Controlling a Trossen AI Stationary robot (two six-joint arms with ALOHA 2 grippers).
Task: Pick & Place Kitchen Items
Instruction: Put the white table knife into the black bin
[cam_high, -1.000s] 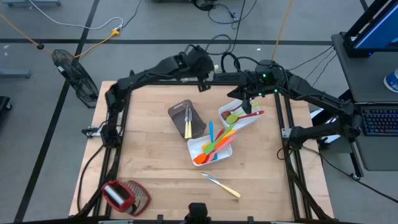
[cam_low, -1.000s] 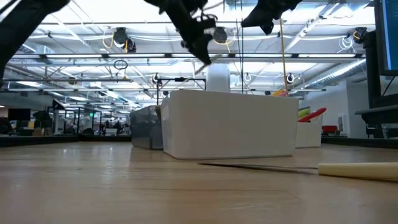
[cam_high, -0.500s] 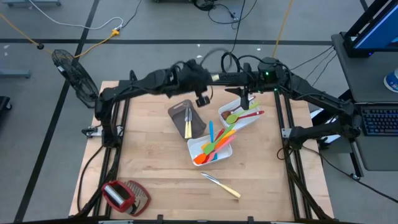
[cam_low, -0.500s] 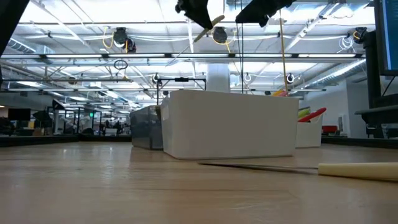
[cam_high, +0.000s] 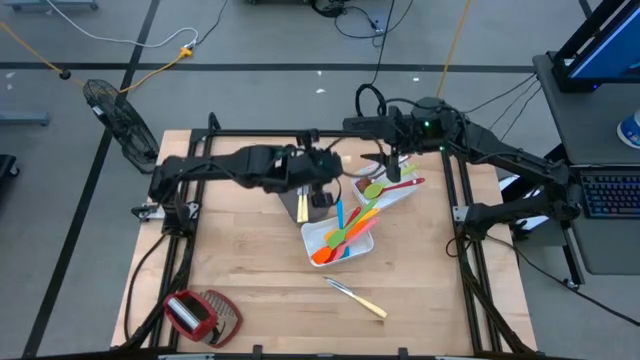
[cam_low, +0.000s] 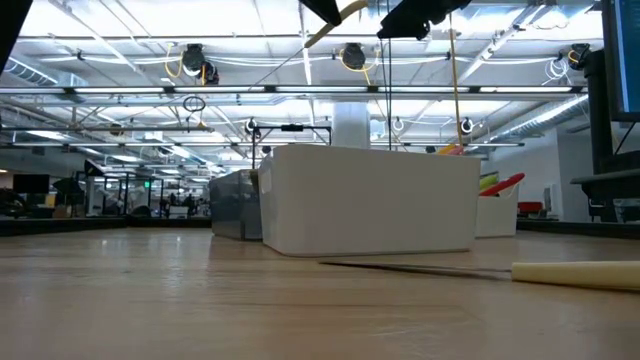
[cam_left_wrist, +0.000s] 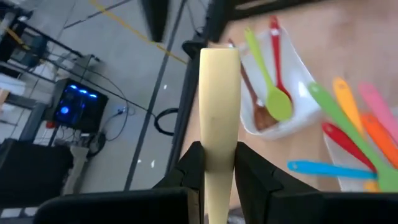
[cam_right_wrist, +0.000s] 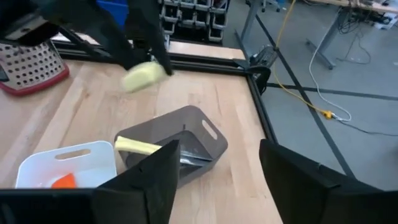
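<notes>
My left gripper (cam_high: 322, 188) hangs over the grey tray (cam_high: 292, 196) and is shut on a pale-handled utensil (cam_left_wrist: 219, 93), which also shows in the low view (cam_low: 335, 14). The grey tray holds more pale-handled cutlery (cam_right_wrist: 142, 147). My right gripper (cam_high: 392, 168) is open and empty above the far white tray (cam_high: 392, 196), which holds a green spoon (cam_left_wrist: 268, 78) and a red spoon (cam_left_wrist: 277, 53). The nearer white tray (cam_high: 322, 236) holds several coloured spoons and spatulas. A pale-handled knife (cam_high: 356, 298) lies flat on the table. My left gripper pinches the utensil's pale handle (cam_left_wrist: 219, 134) between its two fingers (cam_left_wrist: 189, 168). The fingers lie along the handle, whose free end (cam_left_wrist: 219, 59) sticks out past the fingertips. The utensil's other end is hidden behind the gripper. The utensil is lifted clear, tilted in the low view.
A red-and-wire-mesh tool (cam_high: 200, 314) lies at the table's near left corner. The black frame rails (cam_high: 465, 215) run along the table's left, right and far edges. Bare wood shows at the near left and between the trays and the knife.
My left gripper has swung from the table's far edge toward the near edge and now hangs over the grey tray. It has stayed shut on the pale-handled utensil, which stays clear of the table.
</notes>
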